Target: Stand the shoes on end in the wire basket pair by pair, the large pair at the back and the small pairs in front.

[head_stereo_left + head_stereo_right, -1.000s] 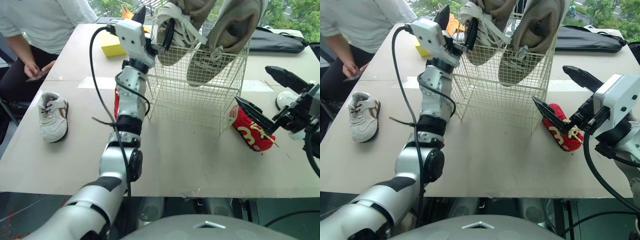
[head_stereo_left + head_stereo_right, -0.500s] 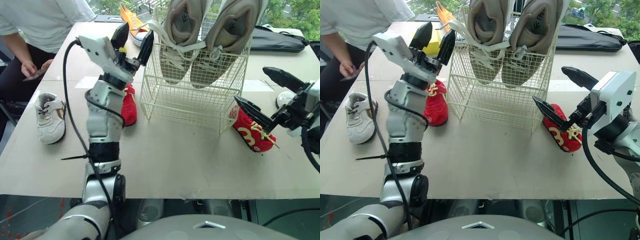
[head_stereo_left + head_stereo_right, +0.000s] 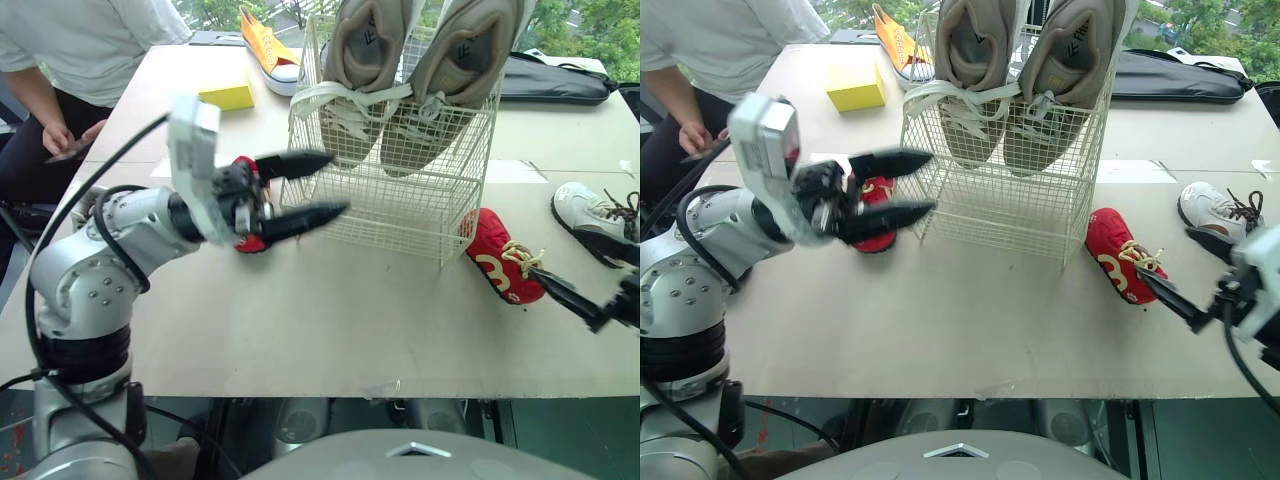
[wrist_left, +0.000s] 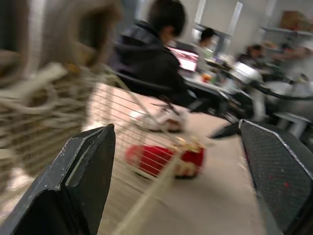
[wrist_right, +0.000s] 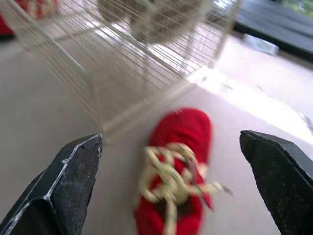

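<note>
Two large beige shoes (image 3: 365,60) (image 3: 460,60) stand on end in the white wire basket (image 3: 390,200), toes down and laces trailing over the front. My left gripper (image 3: 340,181) is open and empty, held high at the basket's left front corner. Partly hidden behind it is a small red shoe (image 3: 245,165). The other red shoe (image 3: 500,268) lies on the table right of the basket, and my open right gripper (image 3: 1162,252) hovers just beyond it, framing it in the right wrist view (image 5: 178,161). A small white shoe (image 3: 595,215) lies at the far right.
An orange shoe (image 3: 265,45) and a yellow block (image 3: 228,95) lie at the back left. A black bag (image 3: 555,80) sits behind the basket. A person (image 3: 70,50) sits at the table's left side. Bare tabletop (image 3: 380,320) stretches in front of the basket.
My left arm swung mostly level from the shoes to the basket's left front corner, still open. My right arm dropped back toward the front right edge, uncovering the white shoe.
</note>
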You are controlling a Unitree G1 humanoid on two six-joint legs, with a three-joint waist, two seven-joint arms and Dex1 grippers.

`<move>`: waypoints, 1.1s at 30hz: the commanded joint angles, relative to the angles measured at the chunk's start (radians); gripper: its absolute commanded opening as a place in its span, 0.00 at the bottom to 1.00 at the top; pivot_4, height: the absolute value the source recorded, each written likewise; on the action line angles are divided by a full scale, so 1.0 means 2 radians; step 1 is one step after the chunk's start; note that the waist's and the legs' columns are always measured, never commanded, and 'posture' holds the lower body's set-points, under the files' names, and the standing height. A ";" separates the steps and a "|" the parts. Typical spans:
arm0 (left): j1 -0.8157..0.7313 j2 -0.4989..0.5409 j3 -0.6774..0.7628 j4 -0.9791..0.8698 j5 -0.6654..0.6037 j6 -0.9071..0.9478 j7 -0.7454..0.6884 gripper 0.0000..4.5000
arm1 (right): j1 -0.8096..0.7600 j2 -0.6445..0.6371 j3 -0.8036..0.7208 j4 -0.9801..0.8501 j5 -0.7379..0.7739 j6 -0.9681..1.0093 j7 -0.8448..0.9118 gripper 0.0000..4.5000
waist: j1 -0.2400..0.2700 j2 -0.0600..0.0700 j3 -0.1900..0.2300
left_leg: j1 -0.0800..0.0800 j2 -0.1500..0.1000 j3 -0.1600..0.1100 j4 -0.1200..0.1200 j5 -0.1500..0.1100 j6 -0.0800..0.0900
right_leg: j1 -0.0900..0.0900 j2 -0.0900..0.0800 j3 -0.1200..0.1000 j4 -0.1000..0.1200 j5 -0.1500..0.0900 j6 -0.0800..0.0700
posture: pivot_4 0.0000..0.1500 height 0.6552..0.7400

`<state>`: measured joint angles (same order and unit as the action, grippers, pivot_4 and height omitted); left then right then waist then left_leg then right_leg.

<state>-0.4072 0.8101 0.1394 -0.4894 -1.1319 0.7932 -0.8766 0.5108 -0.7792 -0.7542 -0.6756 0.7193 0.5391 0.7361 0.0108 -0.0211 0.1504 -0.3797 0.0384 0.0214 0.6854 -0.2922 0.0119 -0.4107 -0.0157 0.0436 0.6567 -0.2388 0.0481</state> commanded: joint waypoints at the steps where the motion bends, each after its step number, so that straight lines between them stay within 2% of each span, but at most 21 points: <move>1: -0.011 0.012 -0.025 -0.028 0.014 0.006 -0.028 0.98 | 0.018 0.000 -0.060 0.026 -0.004 -0.013 0.032 1.00 | 0.000 0.000 0.000 | 0.000 0.000 0.000 0.000 0.000 0.000 | 0.000 0.000 0.000 0.000 -0.001 -0.001 | 1.00 1.00; 4: -0.051 -0.014 -0.043 -0.017 0.004 0.017 -0.004 0.98 | -0.010 -0.019 -0.062 0.051 -0.027 0.030 -0.028 1.00 | -0.001 -0.001 0.001 | 0.000 0.000 0.000 0.000 0.000 0.000 | 0.000 0.001 0.000 0.000 -0.001 -0.002 | 1.00 1.00; 5: -0.063 -0.026 -0.046 -0.014 0.000 0.017 0.001 0.98 | -0.024 -0.033 -0.044 0.060 -0.064 0.039 -0.058 1.00 | -0.001 -0.001 0.001 | 0.000 0.000 0.000 0.000 0.000 0.000 | 0.000 0.001 0.000 0.000 -0.001 -0.002 | 1.00 1.00; 6: -0.072 -0.034 -0.052 -0.014 0.002 0.018 0.002 0.98 | -0.042 -0.042 -0.034 0.076 -0.066 0.067 -0.078 1.00 | -0.001 -0.001 0.001 | 0.000 0.000 0.000 0.001 0.000 0.000 | 0.000 0.000 0.001 0.000 -0.001 -0.002 | 1.00 1.00; 8: -0.097 -0.028 -0.074 -0.007 0.027 0.042 0.013 0.98 | -0.082 -0.053 -0.005 0.101 -0.087 0.079 -0.104 1.00 | -0.003 -0.001 0.001 | 0.000 0.000 0.001 0.001 0.000 0.000 | 0.000 0.000 0.002 0.000 -0.001 -0.002 | 1.00 1.00; 13: -0.150 -0.045 -0.111 0.015 0.033 0.089 0.027 0.98 | -0.140 -0.098 0.047 0.179 -0.123 0.120 -0.103 1.00 | -0.001 0.000 0.001 | -0.001 -0.001 0.001 0.000 0.000 0.000 | -0.001 0.001 0.001 0.000 -0.001 -0.002 | 1.00 1.00; 19: -0.150 -0.066 -0.101 0.018 0.023 0.091 0.009 0.98 | -0.219 -0.137 0.087 0.299 -0.148 0.159 -0.101 1.00 | -0.001 0.000 0.001 | -0.002 -0.001 0.000 0.000 -0.001 0.001 | -0.001 0.000 0.001 -0.001 -0.001 0.000 | 1.00 1.00; 33: -0.127 -0.072 -0.093 0.009 0.046 0.069 -0.002 0.98 | -0.316 -0.134 0.185 0.404 -0.180 0.155 -0.068 1.00 | -0.007 0.001 0.002 | -0.001 -0.001 0.000 0.000 -0.001 0.001 | -0.001 0.001 0.001 0.000 -0.001 0.000 | 1.00 1.00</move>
<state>-0.6618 0.6738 -0.0684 -0.4470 -1.0426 0.9520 -0.8784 -0.1017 -1.0401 -0.3858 0.1235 0.3768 0.8672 0.5934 -0.0040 -0.0194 0.1540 -0.3819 0.0368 0.0224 0.6847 -0.2939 0.0147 -0.4134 -0.0147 0.0466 0.6562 -0.2415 0.0474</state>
